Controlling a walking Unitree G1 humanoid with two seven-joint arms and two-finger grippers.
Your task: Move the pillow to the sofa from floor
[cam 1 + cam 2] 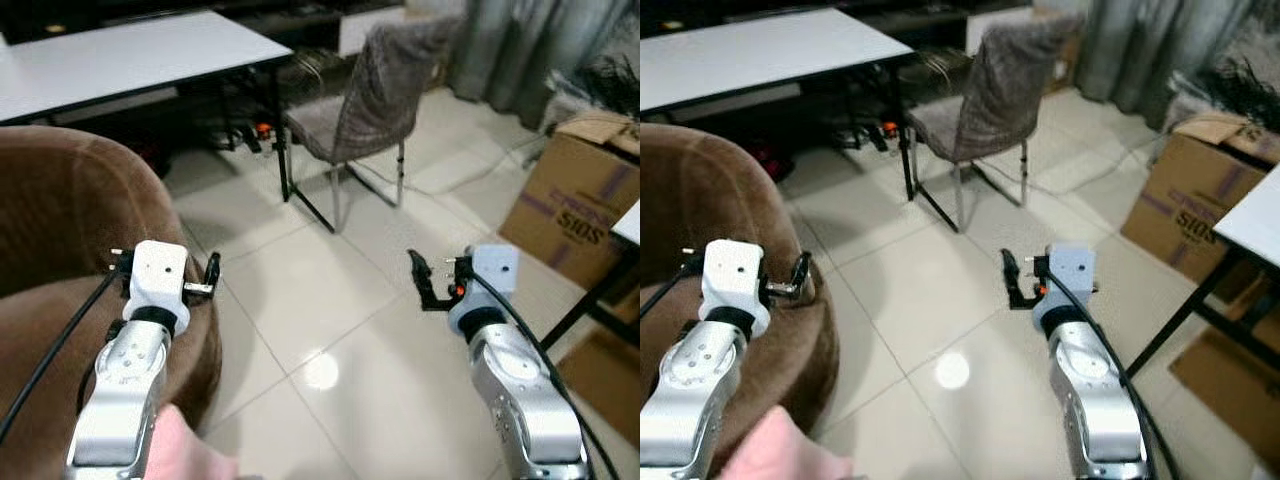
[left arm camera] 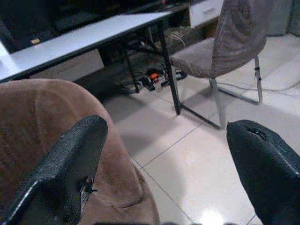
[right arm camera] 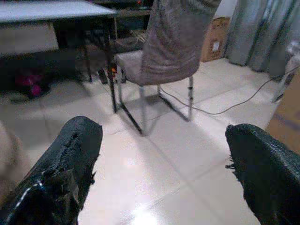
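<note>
Floor: glossy cream ceramic tile floor with thin grout lines and a bright lamp reflection between the two arms.
Sofa: brown plush fabric sofa on the robot's left, its rounded arm rising beside the tiles.
Table: white-topped table with black metal legs behind the sofa, with a cluster of dark cables and plugs on the tiles under it.
Chair: grey upholstered chair on thin chrome legs, beside the table's corner leg, seat turned toward the table.
Curtain: grey pleated curtain at the far right of the room.
Box: brown cardboard box with dark printing on the floor to the right, near a second white table edge on a black frame.
Pillow: pale pink soft pillow, only a rounded corner showing at the lower edge of the head views, close under the left arm and against the front of the sofa; whether it rests on the floor or on the sofa cannot be told.
Left gripper: held up over the sofa's edge at the end of its silver arm; in its wrist view the black fingers stand wide apart with nothing between them.
Right gripper: raised over bare tiles, well apart from the pillow; its wrist view shows its fingers spread wide and holding nothing.
</note>
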